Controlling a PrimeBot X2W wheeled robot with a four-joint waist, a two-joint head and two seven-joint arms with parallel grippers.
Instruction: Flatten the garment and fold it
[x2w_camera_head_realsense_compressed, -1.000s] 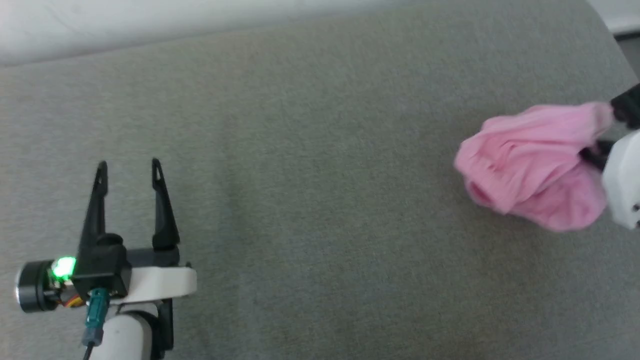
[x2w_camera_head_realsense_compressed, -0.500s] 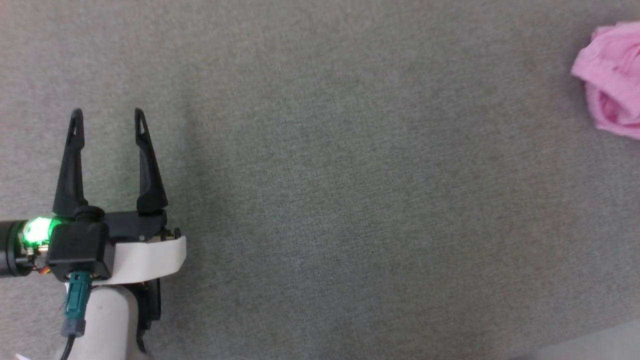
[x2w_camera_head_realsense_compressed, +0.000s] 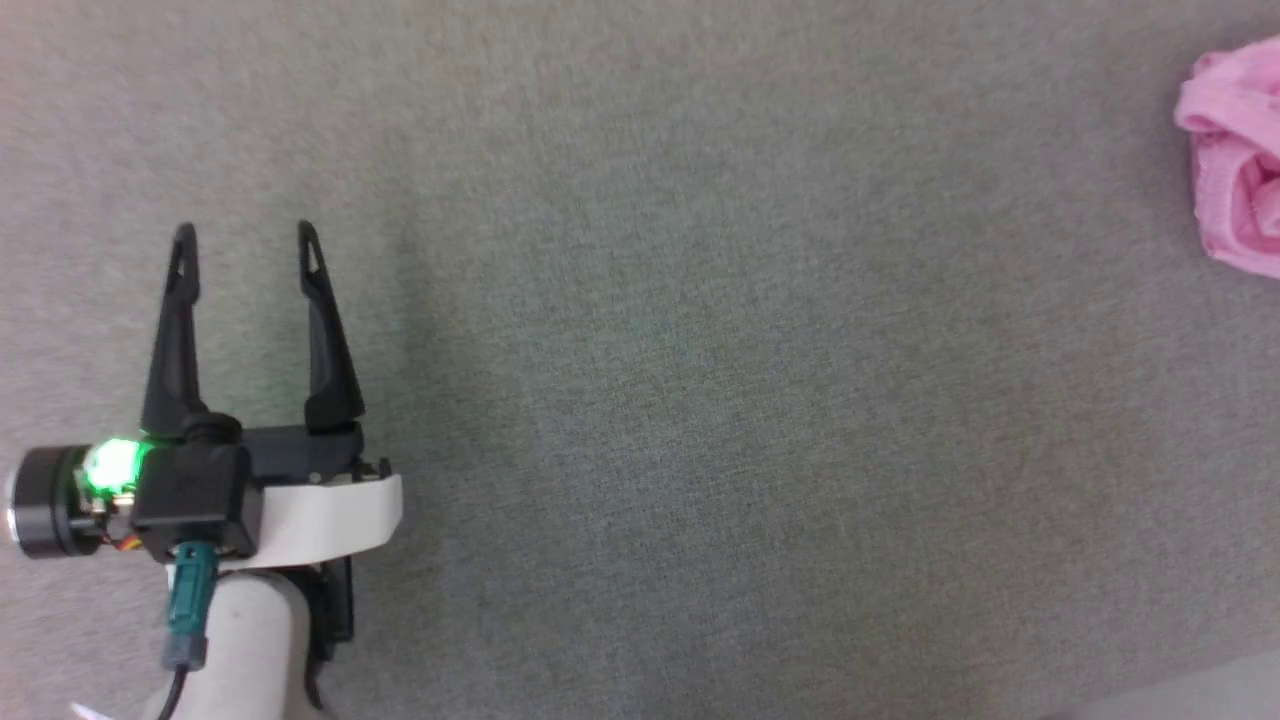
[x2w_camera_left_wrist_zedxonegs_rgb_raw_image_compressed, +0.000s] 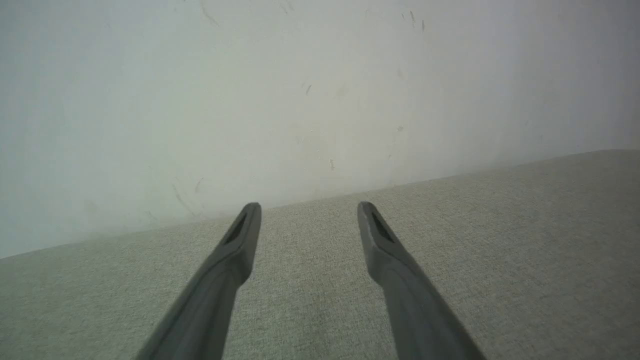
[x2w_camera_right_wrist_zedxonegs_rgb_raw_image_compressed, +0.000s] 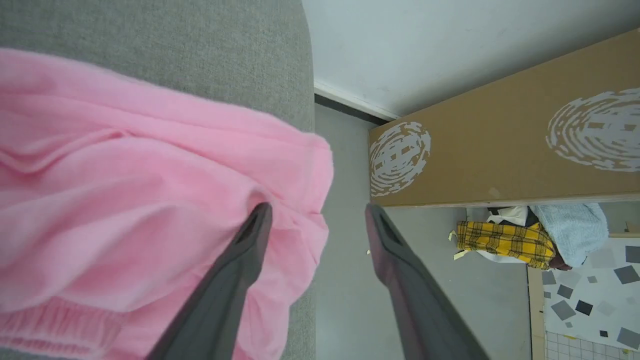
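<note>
The pink garment (x2w_camera_head_realsense_compressed: 1235, 160) lies bunched up on the grey fabric surface (x2w_camera_head_realsense_compressed: 700, 400), cut off by the right edge of the head view. In the right wrist view the garment (x2w_camera_right_wrist_zedxonegs_rgb_raw_image_compressed: 125, 200) spreads in soft folds to the surface's edge, its gathered waistband at the bottom left. My right gripper (x2w_camera_right_wrist_zedxonegs_rgb_raw_image_compressed: 317, 209) is open above that edge; its left finger (x2w_camera_right_wrist_zedxonegs_rgb_raw_image_compressed: 235, 270) lies over the pink cloth and its right finger hangs over the floor. My left gripper (x2w_camera_head_realsense_compressed: 245, 240) is open at the lower left of the head view, empty and far from the garment.
A pale wall (x2w_camera_left_wrist_zedxonegs_rgb_raw_image_compressed: 300, 100) rises behind the grey surface. Beyond the surface's right edge are the floor, a brown cardboard box (x2w_camera_right_wrist_zedxonegs_rgb_raw_image_compressed: 500, 135) with white prints, and a heap of clothes (x2w_camera_right_wrist_zedxonegs_rgb_raw_image_compressed: 520, 235) that includes yellow plaid.
The head camera has moved, shifting the whole picture. One second ago my right gripper's dark fingers pinched the garment; now those fingers stand apart and the garment rests on the surface.
</note>
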